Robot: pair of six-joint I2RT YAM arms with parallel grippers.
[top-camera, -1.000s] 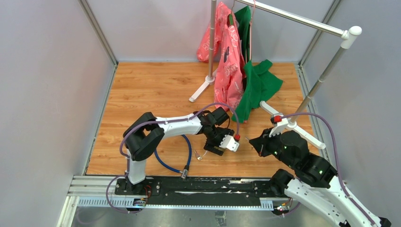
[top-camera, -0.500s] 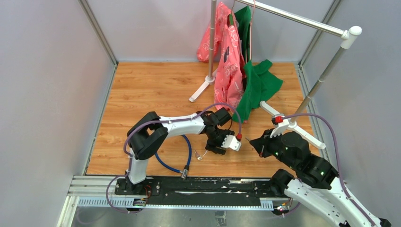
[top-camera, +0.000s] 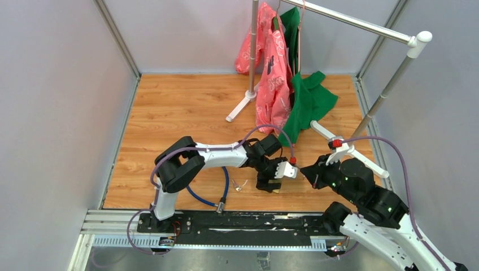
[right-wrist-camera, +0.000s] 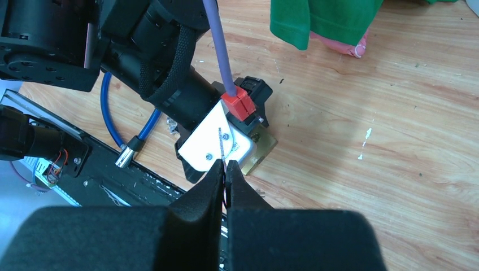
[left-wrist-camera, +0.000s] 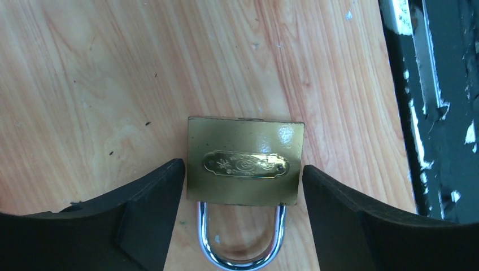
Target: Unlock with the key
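A brass padlock (left-wrist-camera: 244, 164) with a steel shackle lies flat on the wood floor. My left gripper (left-wrist-camera: 243, 172) is open and straddles its body: the left finger is at the lock's edge, the right finger stands a small gap off. In the top view the left gripper (top-camera: 270, 183) is low over the padlock (top-camera: 277, 191). My right gripper (right-wrist-camera: 226, 166) is shut on a thin key (right-wrist-camera: 222, 144), whose blade sticks out toward the left wrist. The padlock's corner (right-wrist-camera: 262, 149) shows beneath. In the top view the right gripper (top-camera: 308, 171) hovers just right of the left one.
A small bunch of spare keys (top-camera: 240, 184) and a blue cable (top-camera: 225, 180) lie left of the lock. A clothes rack (top-camera: 361, 25) with pink (top-camera: 271, 79) and green garments (top-camera: 308, 101) stands behind. The black rail (top-camera: 226, 223) runs along the near edge.
My left gripper has moved right and toward the near edge, now set down around the padlock. The right gripper with the key has shifted slightly right.
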